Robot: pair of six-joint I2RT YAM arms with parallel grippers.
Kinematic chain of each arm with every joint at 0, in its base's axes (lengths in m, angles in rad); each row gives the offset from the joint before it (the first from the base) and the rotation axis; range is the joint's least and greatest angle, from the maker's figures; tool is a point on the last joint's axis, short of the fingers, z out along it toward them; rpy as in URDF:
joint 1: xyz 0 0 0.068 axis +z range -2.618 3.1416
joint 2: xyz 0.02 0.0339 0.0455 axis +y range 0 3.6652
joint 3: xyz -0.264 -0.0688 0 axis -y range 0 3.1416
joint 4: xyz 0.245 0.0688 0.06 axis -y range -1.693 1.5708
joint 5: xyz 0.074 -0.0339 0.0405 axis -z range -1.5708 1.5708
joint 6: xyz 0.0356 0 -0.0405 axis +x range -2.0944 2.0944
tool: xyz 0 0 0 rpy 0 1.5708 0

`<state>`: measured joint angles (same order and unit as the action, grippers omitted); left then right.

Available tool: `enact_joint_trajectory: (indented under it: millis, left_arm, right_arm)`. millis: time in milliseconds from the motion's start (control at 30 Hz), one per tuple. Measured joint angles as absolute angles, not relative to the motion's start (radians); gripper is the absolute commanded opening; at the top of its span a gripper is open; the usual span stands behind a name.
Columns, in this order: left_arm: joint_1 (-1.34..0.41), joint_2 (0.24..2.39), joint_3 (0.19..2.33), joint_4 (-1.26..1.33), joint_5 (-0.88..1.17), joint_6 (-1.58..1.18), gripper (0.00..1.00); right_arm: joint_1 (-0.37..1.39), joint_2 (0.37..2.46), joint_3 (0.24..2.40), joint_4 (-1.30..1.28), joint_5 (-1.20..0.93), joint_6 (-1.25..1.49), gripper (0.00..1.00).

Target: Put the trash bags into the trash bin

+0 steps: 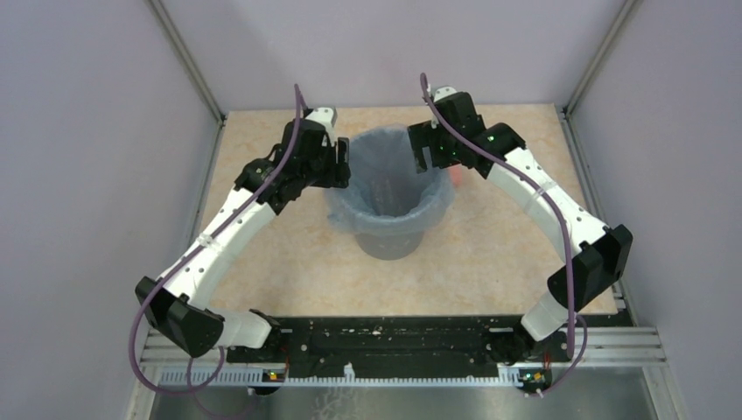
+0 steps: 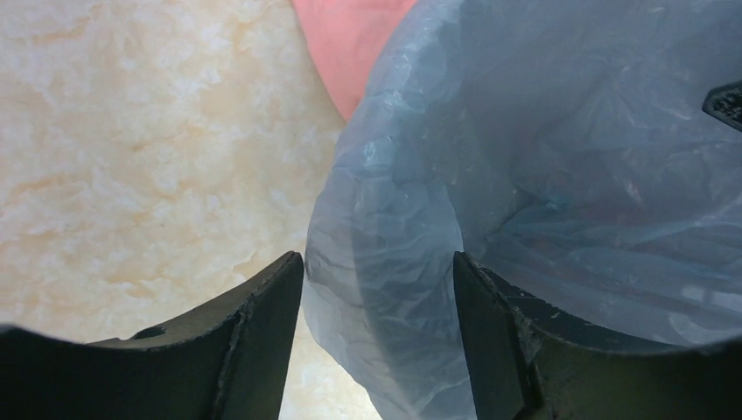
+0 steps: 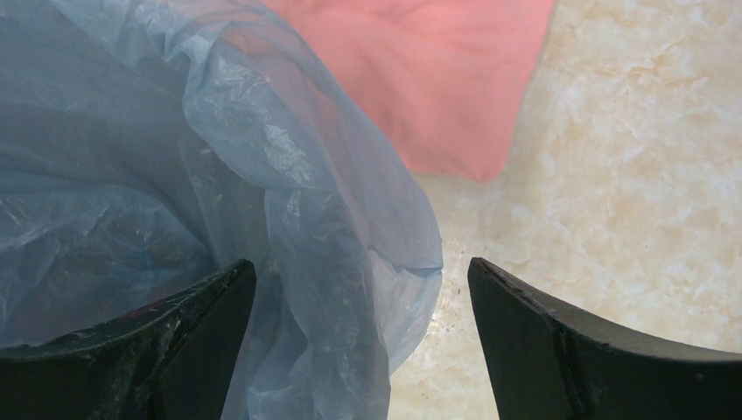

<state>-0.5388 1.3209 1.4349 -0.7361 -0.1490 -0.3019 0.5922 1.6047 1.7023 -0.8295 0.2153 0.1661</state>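
Pale-blue trash bag lining upright grey trash bin, folded over rim

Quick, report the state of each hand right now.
Left hand: open, fingers astride the trash bag folded over the trash bin rim.
Right hand: open wide, bag edge between its fingers, nothing gripped.

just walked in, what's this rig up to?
Both arms are fitting the pale-blue trash bag into the grey trash bin. The bag lines the inside, its edge folded over the rim. The left end effector and right end effector are open at opposite sides, the bag's edge between their fingers. A pink cloth lies on the table beyond.
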Motion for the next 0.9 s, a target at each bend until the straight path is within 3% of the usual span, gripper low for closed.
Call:
enact_joint_trajectory:
  millis: [200,400,600,733,900]
  left_arm:
    - [-0.56,1.369,1.457,-0.764,-0.184,-0.287,0.5]
    - [-0.581,1.394,1.457,-0.766,-0.197,-0.28,0.35]
    - [-0.584,1.399,1.457,-0.761,-0.216,-0.281,0.25]
    - [-0.582,1.4,1.457,-0.761,-0.231,-0.281,0.26]
    - [-0.585,1.4,1.457,-0.76,-0.224,-0.278,0.47]
  right_arm:
    - [0.592,1.615,1.702,-0.833,0.191,0.164,0.68]
    - [0.592,1.619,1.702,-0.832,0.165,0.17,0.3]
    - [0.588,1.633,1.702,-0.838,0.155,0.178,0.09]
    - [0.588,1.635,1.702,-0.846,0.139,0.179,0.11]
    - [0.588,1.637,1.702,-0.854,0.14,0.186,0.51]
